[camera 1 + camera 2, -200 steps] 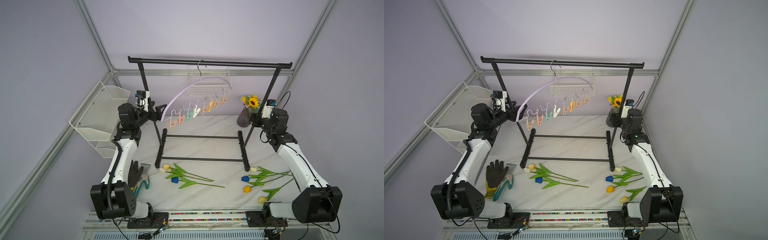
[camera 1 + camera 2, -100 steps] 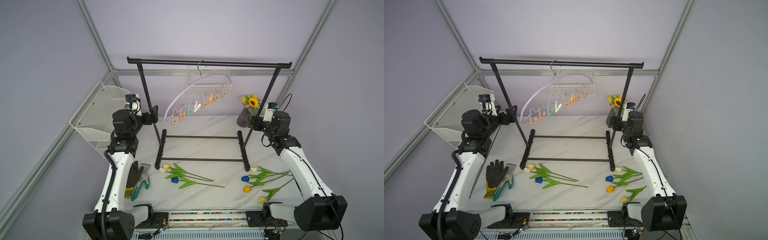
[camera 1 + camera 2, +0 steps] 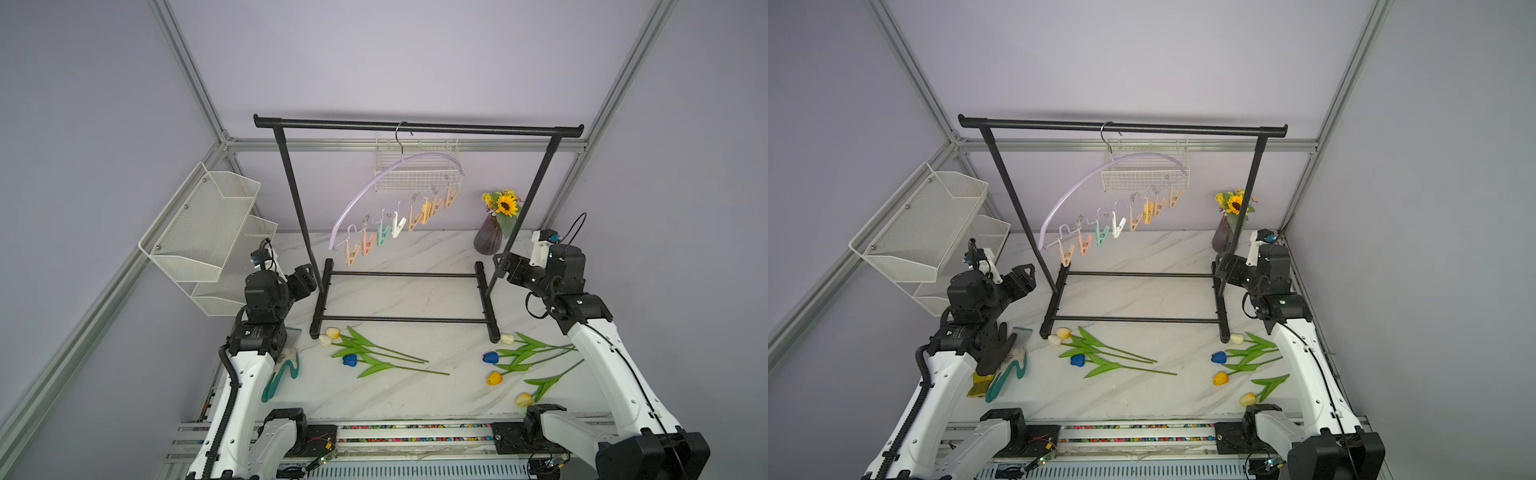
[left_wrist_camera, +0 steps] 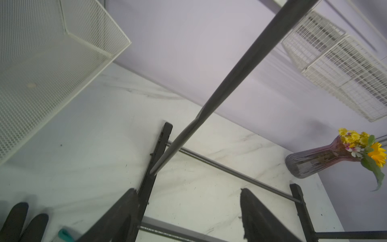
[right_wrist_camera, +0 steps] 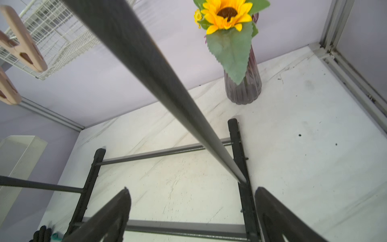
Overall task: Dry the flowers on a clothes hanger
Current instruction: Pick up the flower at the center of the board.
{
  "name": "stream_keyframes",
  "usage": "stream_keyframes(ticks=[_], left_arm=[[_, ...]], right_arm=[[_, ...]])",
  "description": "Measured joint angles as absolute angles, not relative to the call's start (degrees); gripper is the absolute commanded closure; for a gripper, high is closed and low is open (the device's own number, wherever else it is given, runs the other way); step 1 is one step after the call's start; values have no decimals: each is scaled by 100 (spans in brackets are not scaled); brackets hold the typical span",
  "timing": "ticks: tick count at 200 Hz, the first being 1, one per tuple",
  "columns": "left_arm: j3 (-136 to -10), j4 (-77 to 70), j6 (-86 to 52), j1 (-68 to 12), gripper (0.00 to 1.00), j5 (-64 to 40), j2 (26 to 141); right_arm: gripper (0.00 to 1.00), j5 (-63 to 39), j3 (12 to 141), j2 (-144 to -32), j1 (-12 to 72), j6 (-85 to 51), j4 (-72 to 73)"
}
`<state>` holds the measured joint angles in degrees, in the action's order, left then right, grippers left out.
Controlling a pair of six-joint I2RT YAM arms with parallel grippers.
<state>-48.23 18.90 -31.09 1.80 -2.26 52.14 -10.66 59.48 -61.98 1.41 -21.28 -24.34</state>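
Pale lilac arched clothes hanger point(image 3: 376, 178) hangs by its silver wire hook point(image 3: 400, 134) from the black rack bar point(image 3: 478, 128). It is tilted, left end low, with pastel clothespins point(image 3: 398, 226) dangling. Seven tulips lie flat on the tabletop point(image 3: 415, 299): three near left point(image 3: 365, 347), four near right point(image 3: 519, 355).

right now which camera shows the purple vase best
The right wrist view: the purple vase is close, though a big leaf hides much of its upper part. The left wrist view shows it smaller, near the edge. In both top views it is small, by the rack post.

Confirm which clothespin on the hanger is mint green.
The third clothespin from the hanger's low end, hanging between a pink one and a white one; the rest are peach or orange.
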Motion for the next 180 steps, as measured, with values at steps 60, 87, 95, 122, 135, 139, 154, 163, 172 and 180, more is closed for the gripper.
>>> stream_keyframes(ticks=[60,87,95,122,135,139,154,163,172,180], left_arm=[[-4141,2587,-3955,-1177,35,185,5153],[-4093,2860,-4313,-2165,43,519,5655],[-4106,2910,-4392,-2458,47,624,5867],[-4386,3107,-4589,-3267,59,902,6764],[-4648,3151,-4589,-3546,64,974,7249],[-4733,3162,-4543,-3607,65,989,7384],[-5100,3205,-4313,-3787,65,1002,7909],[-5312,3236,-4071,-3837,67,998,8193],[-5540,3330,-3745,-3846,70,1009,8471],[-5763,3470,-3422,-3844,73,1026,8707]], right_arm=[[17,-2060,5336,-5819,207,-2770,-2493],[18,-2327,5282,-5889,694,-2873,-2519],[18,-2342,5282,-5907,950,-2884,-2521],[20,-2357,5280,-6036,1691,-2956,-2493],[22,-2353,5280,-6160,1935,-2993,-2443],[22,-2349,5280,-6202,1990,-3009,-2423],[22,-2335,5266,-6390,2217,-3022,-2338],[22,-2311,5242,-6486,2322,-3026,-2298],[22,-2290,5214,-6576,2438,-3015,-2261],[22,-2268,5192,-6643,2528,-3002,-2246]])
